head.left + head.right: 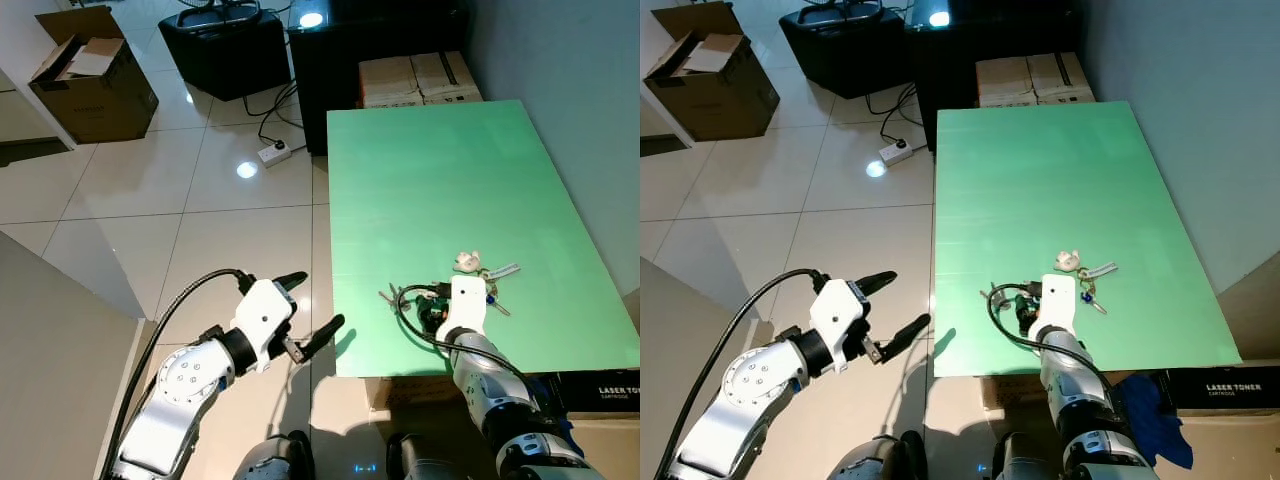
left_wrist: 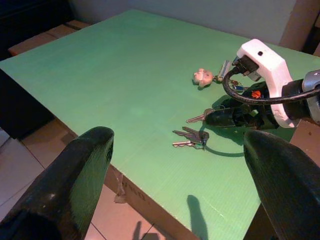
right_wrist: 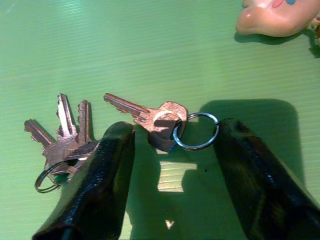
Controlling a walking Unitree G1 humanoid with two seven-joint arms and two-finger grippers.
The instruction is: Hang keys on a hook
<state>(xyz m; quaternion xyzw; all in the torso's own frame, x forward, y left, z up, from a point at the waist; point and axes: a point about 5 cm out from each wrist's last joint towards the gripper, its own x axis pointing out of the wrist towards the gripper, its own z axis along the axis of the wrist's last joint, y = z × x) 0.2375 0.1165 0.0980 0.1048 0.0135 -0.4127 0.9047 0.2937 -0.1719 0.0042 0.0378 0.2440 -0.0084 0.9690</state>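
Where the two black fingers of the right gripper (image 3: 170, 170) straddle them, the keys lie flat on the green board.

Right gripper: fingers spread apart and low over the board, holding nothing — one finger (image 3: 95, 190) on each side of a single key.

Single copper-coloured key on a steel split ring (image 3: 150, 117): between the right gripper's fingers, near their tips, flat on the board; its ring (image 3: 196, 131) lies just inside the far finger.

Bunch of three worn metal keys on a small ring (image 3: 62, 137): just outside the right gripper's near finger, beside the single key, blades fanned out; whether it touches the finger cannot be told.

Pale pink figurine keychain with a strap and further keys (image 1: 468, 262): just beyond the right gripper's white wrist housing, apart from the two key groups.

Flat green corrugated board serving as table top (image 1: 440, 170): under the right gripper, which sits near the edge closest to the robot.

Left gripper (image 1: 300, 312): fingers wide open and empty — held in the air beside the board's edge, over the pale tiled floor (image 1: 200, 200), aimed toward the right gripper.

Open brown cardboard box (image 1: 90, 75): on the floor, well apart from both grippers.

White power strip (image 1: 273, 152): on the floor beyond the left gripper, near the board's far corner.
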